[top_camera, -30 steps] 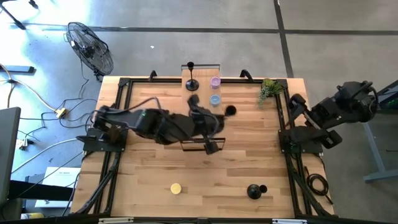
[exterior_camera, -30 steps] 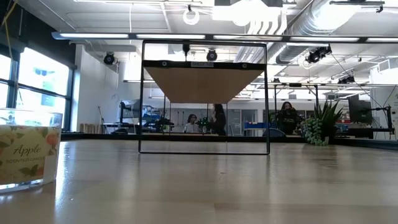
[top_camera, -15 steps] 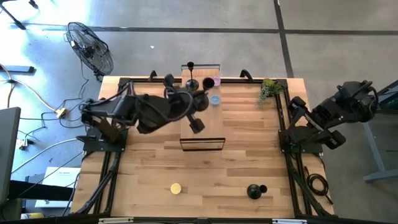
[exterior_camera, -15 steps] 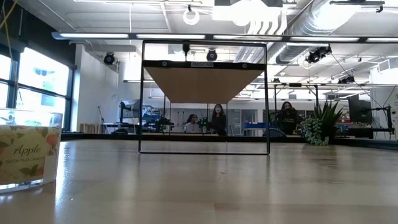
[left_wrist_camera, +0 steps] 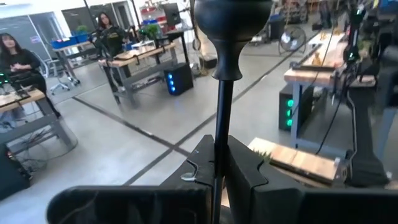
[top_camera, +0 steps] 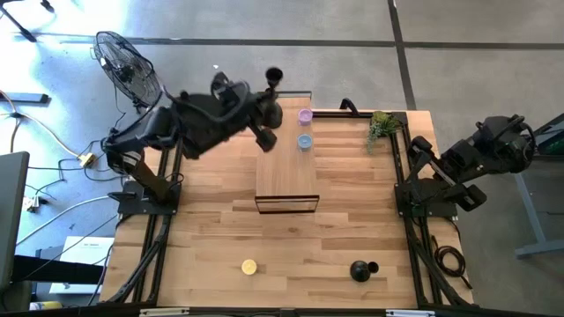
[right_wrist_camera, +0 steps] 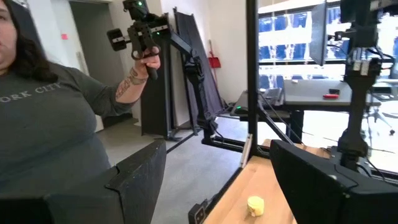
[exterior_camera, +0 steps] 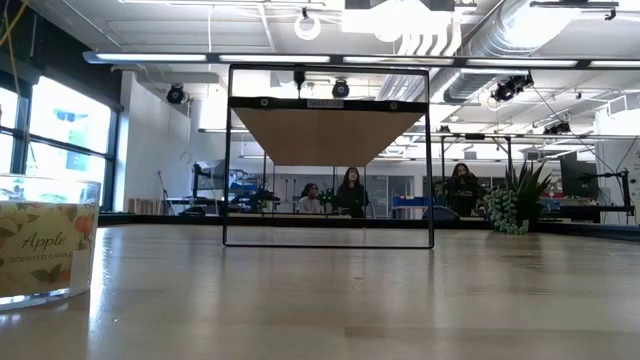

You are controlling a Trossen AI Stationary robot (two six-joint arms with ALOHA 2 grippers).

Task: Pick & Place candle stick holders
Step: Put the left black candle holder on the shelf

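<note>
1. The left tool (left_wrist_camera: 219, 163) is clamped tight on the thin stem of a small matte-black candle stick holder (left_wrist_camera: 231, 34), whose rounded bulb stands clear of the fingertips in the left wrist view.
2. In the high view this left tool (top_camera: 270, 99) hangs raised at the far edge of the light wooden surface (top_camera: 352, 211), with the held holder's bulb (top_camera: 273, 77) out past the fingertips and beyond that edge.
3. Below and nearer than the left tool stands a black-framed wooden shelf (top_camera: 286, 172); just beside the tool, on the shelf's right, are a small purple cup (top_camera: 305, 115) and a small blue cup (top_camera: 304, 141).
4. A second black candle stick holder (top_camera: 362, 269) lies well apart from the left tool, near the front edge, with a small yellow candle (top_camera: 249, 266) to its left.
5. The right tool (right_wrist_camera: 211, 168) waits off the right side, jaws spread wide, holding nothing.
6. Risk: the grip is only on a thin stem, so a quick swing could twist or slip the holder loose, and it would likely fall off the surface to the floor.
7. Risk: a low descent could clip the shelf frame or topple the cups.
</note>
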